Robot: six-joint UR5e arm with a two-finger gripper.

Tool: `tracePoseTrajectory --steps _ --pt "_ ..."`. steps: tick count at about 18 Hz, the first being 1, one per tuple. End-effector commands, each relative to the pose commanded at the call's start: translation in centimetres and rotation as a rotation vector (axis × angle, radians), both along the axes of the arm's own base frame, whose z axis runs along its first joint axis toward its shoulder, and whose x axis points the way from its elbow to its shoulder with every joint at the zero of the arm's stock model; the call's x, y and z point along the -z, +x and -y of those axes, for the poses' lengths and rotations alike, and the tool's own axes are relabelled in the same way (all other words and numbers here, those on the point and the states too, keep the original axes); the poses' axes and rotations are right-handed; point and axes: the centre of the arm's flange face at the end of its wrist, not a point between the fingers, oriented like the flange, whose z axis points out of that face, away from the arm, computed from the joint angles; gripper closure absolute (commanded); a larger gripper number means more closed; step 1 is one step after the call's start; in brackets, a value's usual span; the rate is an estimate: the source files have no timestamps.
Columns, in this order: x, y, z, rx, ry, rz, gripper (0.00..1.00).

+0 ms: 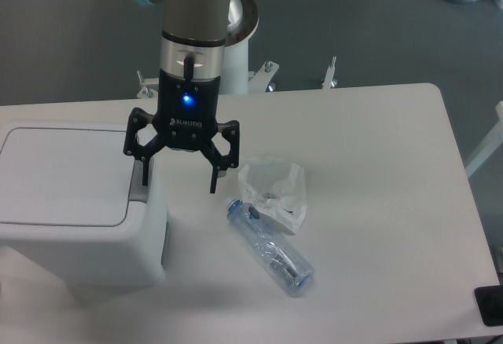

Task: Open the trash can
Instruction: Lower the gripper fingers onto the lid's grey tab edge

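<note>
A robot arm's gripper (178,173) hung with its fingers (212,176) spread wide and holding nothing, poised over the right edge of the trash can (78,203), which sat at the left side of the white worktop (377,203). The bin's flat lid (67,175) lay shut. The left finger appeared directly above the grey push tab (141,193) on the lid's right side, most of the tab still visible around it, while the right finger reached down past the bin's side over bare worktop; whether either tip touched anything could not be told from this single view. The placement looked deliberate: a tab of that kind is likely released by a downward press, so bringing one fingertip over it, rather than closing on anything, would suit the job. The wide spread seemed to serve only to keep the second finger clear of the bin wall. To the right, well apart from the bin, lay a crumpled clear plastic wrapper (273,192) and, just below it, a clear plastic bottle (271,247) on its side, angled toward the lower right. Neither stood in the arm's way, and neither appeared to matter to the opening itself. A blue light (185,99) glowed on the gripper's black body.
</note>
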Motion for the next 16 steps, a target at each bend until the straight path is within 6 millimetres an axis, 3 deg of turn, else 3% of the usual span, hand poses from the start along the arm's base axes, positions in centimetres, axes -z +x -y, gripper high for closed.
tracePoseTrajectory --steps 16 --pt "1.04 0.27 -0.06 0.011 -0.016 0.005 0.00"
